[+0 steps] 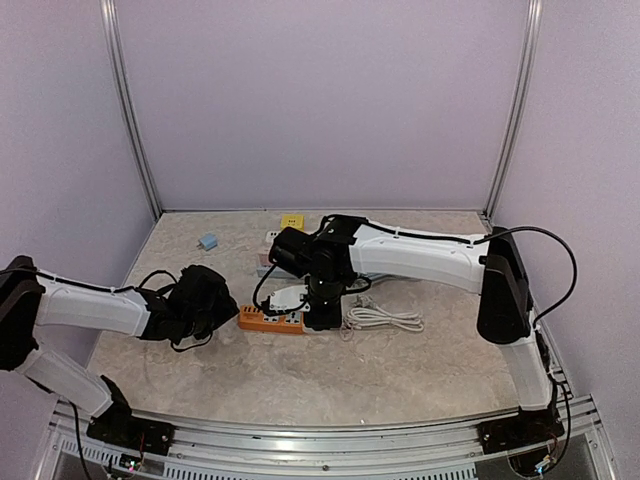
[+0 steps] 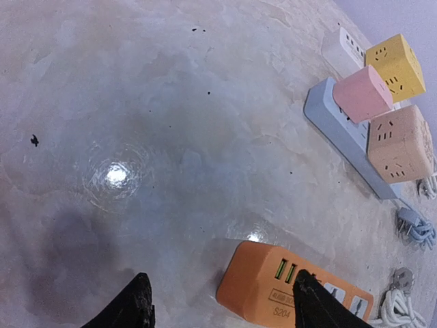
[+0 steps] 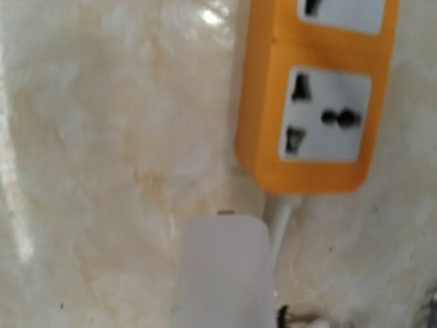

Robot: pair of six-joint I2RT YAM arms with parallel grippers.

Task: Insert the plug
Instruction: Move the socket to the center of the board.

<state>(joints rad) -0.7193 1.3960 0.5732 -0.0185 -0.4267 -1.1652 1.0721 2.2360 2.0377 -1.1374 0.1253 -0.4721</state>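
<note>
Two robot arms with smooth white shells and black joints. The left arm (image 1: 90, 305) and right arm (image 1: 420, 255) each rise from a black base (image 1: 125, 425) bolted to a silver rail. The right arm's elbow is a tall, rounded black housing (image 1: 503, 285), from which a thin black cable (image 1: 560, 260) loops out. More thin black cables (image 1: 160, 280) curl around the left wrist. The left gripper (image 1: 205, 305) and right gripper (image 1: 320, 310) are bulky and black. Seen close up, the left fingertips (image 2: 140, 304) are matte black and tapered.
</note>
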